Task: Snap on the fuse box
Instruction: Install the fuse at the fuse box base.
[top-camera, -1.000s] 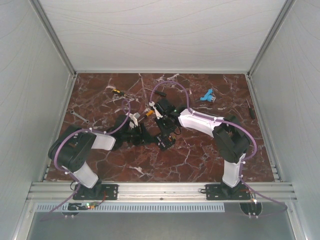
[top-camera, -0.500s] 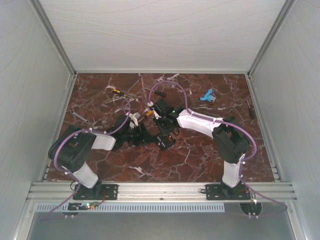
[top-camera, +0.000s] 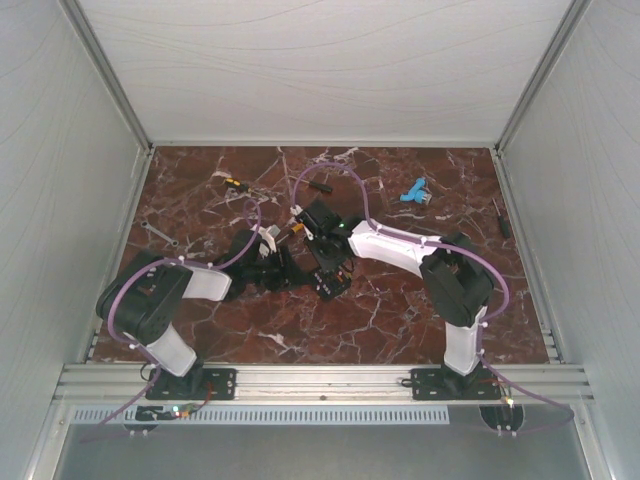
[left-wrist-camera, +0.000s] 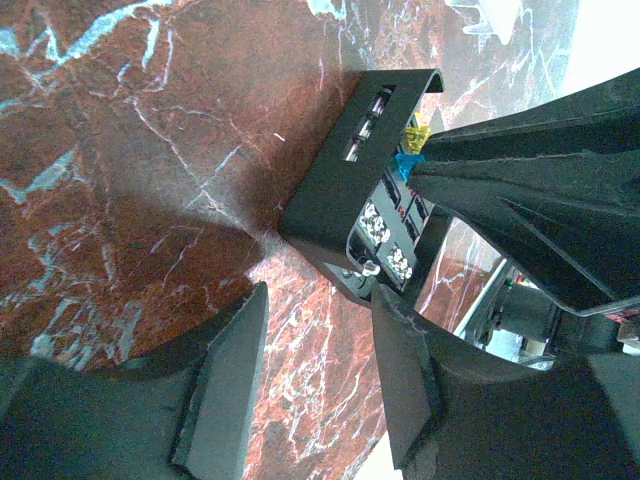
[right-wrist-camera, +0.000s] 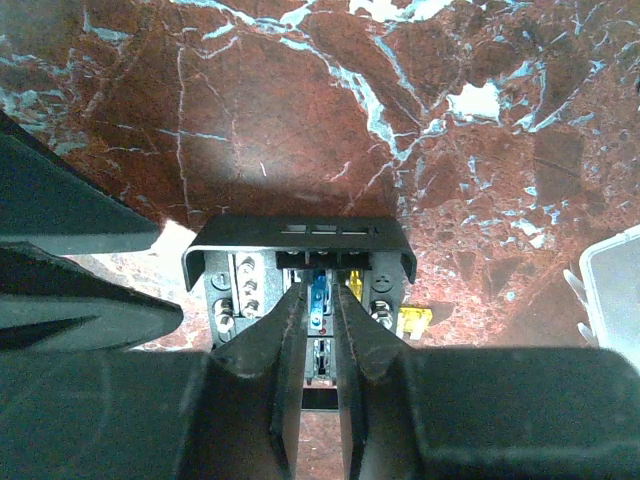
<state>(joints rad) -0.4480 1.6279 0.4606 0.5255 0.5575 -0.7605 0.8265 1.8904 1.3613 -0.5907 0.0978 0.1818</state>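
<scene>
Right gripper (right-wrist-camera: 319, 291) pinches a blue fuse (right-wrist-camera: 318, 306) inside the box (right-wrist-camera: 300, 232). Left gripper (left-wrist-camera: 322, 292) stands half open beside the box, holding nothing.

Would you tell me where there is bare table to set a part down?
Bare: the near strip of table between the arm bases, and the right side nearer than the screwdriver. Crowded: the centre, left gripper and right gripper at the fuse box.

no legible text, labels or numbers, fuse box (right-wrist-camera: 297, 232) faces seemingly unmarked, though blurred
</scene>
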